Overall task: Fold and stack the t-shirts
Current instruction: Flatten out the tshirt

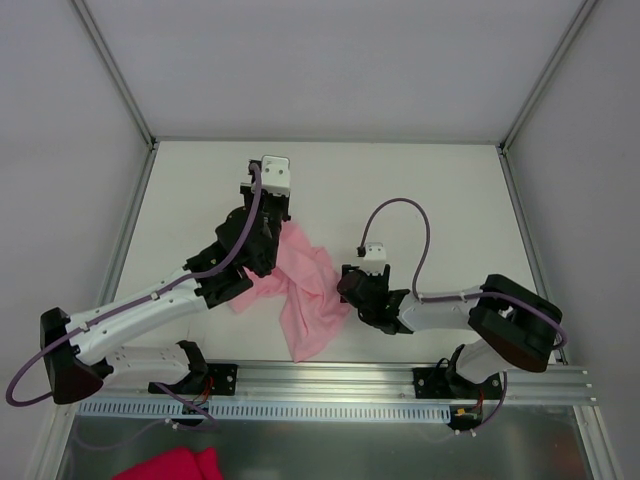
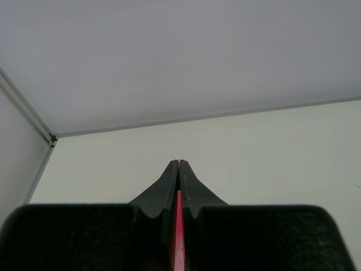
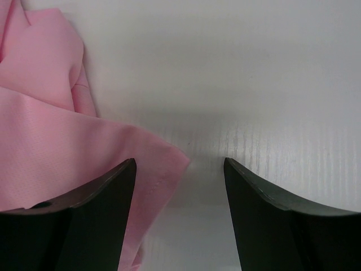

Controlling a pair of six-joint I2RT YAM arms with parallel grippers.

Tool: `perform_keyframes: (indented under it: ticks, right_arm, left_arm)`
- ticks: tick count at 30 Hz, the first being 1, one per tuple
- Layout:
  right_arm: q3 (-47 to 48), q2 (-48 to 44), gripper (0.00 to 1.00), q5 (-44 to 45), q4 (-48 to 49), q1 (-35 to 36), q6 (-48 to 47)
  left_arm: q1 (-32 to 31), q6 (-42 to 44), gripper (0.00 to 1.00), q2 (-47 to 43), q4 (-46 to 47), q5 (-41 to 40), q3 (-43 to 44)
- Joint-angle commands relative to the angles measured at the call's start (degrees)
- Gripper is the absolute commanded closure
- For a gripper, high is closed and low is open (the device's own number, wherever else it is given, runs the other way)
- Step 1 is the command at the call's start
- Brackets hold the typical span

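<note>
The pale pink t-shirt (image 1: 305,295) lies crumpled on the white table between the two arms, and its upper part is drawn up toward my left gripper (image 1: 272,238). In the left wrist view my left gripper (image 2: 179,164) is shut, with a thin strip of the pink fabric (image 2: 179,226) pinched between its jaws. My right gripper (image 1: 352,287) is low at the shirt's right edge. In the right wrist view my right gripper (image 3: 180,164) is open, and a hemmed corner of the t-shirt (image 3: 56,141) reaches into the gap beside the left finger (image 3: 107,192).
A deep magenta cloth (image 1: 170,465) lies below the rail at the bottom left. The aluminium rail (image 1: 330,378) with both arm bases runs along the near edge. Grey walls stand close round the white table (image 1: 430,190).
</note>
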Motion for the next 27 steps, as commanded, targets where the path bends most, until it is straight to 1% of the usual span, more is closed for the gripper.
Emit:
perform_keyframes:
  ticks: [1, 8, 19, 22, 25, 26, 27]
  right_arm:
    - [-0.18, -2.91, 0.32, -1.11, 2.12, -0.02, 0.26]
    - [0.79, -3.09, 0.32, -1.38, 1.42, -0.11, -0.62]
    - [0.70, 1.56, 0.33, -2.34, 3.96, -0.37, -0.18]
    - [0.79, 2.36, 0.35, -2.87, 4.58, -0.63, -0.18]
    - [1.05, 2.80, 0.41, -3.13, 4.85, -0.90, -0.27]
    - [1.05, 2.89, 0.46, -3.13, 4.76, -0.81, -0.35]
    - [1.14, 2.89, 0.53, -3.31, 4.85, -0.90, -0.27]
  left_arm:
    - [-0.54, 0.33, 1.00, 0.77, 2.26, -0.83, 0.88]
    - [-0.54, 0.24, 1.00, 0.68, 2.17, -0.92, 0.88]
    - [-0.54, 0.15, 1.00, -0.64, 2.00, -1.00, -0.18]
    - [-0.54, 0.33, 1.00, -1.08, 2.17, -1.09, -0.35]
    - [-0.54, 0.51, 1.00, -0.99, 2.17, -1.27, -0.35]
    - [-0.54, 0.42, 1.00, -0.99, 2.17, -1.27, -0.35]
    - [-0.54, 0.42, 1.00, -0.82, 2.26, -1.27, -0.35]
